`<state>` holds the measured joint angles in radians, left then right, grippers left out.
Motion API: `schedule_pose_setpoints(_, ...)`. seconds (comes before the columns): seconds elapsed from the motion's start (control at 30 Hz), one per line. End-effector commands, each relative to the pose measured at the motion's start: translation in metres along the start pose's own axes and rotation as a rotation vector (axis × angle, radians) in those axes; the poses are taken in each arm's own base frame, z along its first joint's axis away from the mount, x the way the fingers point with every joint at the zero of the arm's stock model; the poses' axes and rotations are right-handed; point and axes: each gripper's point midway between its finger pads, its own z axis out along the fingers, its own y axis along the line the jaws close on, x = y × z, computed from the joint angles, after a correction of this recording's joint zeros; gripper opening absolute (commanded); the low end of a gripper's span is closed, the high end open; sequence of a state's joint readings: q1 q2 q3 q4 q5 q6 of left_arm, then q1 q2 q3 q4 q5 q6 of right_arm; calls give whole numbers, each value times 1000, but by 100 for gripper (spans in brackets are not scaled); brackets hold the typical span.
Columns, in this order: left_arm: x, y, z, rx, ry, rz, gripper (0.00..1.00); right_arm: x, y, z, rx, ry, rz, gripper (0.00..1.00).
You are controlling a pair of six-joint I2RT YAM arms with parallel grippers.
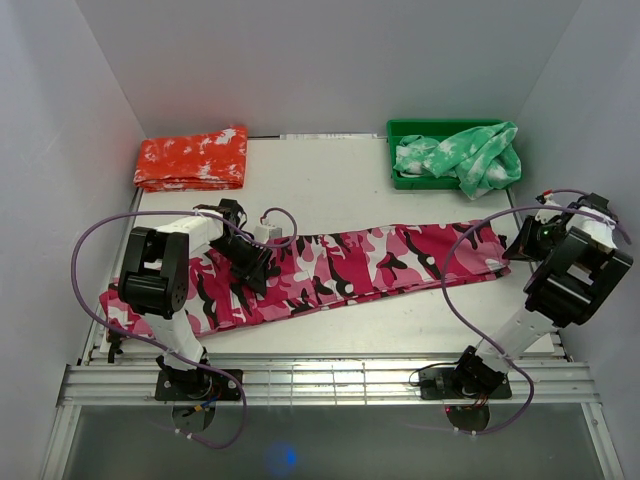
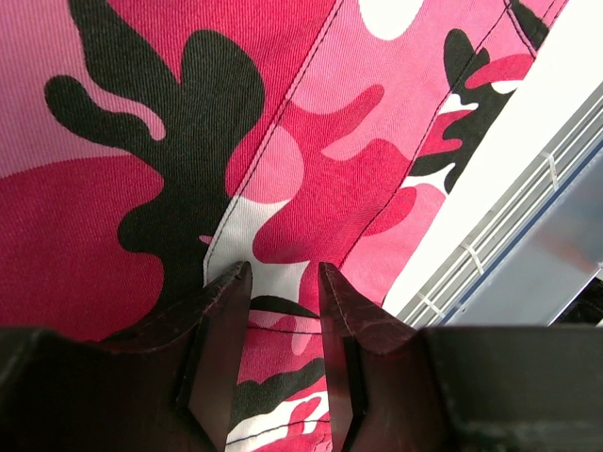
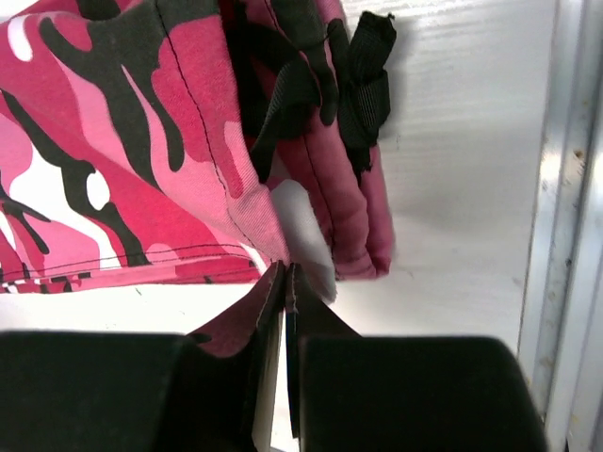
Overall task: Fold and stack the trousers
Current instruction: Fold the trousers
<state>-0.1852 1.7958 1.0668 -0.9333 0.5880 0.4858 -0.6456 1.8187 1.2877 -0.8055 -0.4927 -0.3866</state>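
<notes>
Colours noted, cloth first.
Trousers: pink-magenta camouflage with black and white patches, dark stitch lines along the seams, black strap at the hem. Folded garment: orange-red with white splotches. Loose garment: green mottled with white, in a solid green bin. Table: plain white. Cables: purple.

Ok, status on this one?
Left gripper part open over trousers toward their left end. Right gripper shut at their right-end hem, hold unclear. Trousers stretched out full length, not stacked. Orange-red garment and green bin far back, apart.
</notes>
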Motion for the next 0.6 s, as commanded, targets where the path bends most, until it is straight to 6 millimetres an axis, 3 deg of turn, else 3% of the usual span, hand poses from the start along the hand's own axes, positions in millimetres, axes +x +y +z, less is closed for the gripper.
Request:
schedule_pose_setpoints(0.0, 31, 37, 4, -157, 127, 37, 48, -10, 5, -37, 81, -38, -16, 8)
schedule_pose_setpoints(0.13, 32, 39, 5, -163, 131, 37, 47, 2, -5, -33, 126, -5, -26, 8)
schedule_pose_setpoints(0.4, 39, 38, 7, -162, 146, 30, 48, 7, -46, 2, 219, 21, -25, 8)
schedule_pose_setpoints(0.5, 40, 38, 7, -163, 149, 36, 51, 13, -49, 11, 205, 72, -31, 8)
schedule_pose_setpoints(0.57, 36, 38, 6, -161, 138, 38, 57, 4, -43, 10, 171, 60, -52, 26)
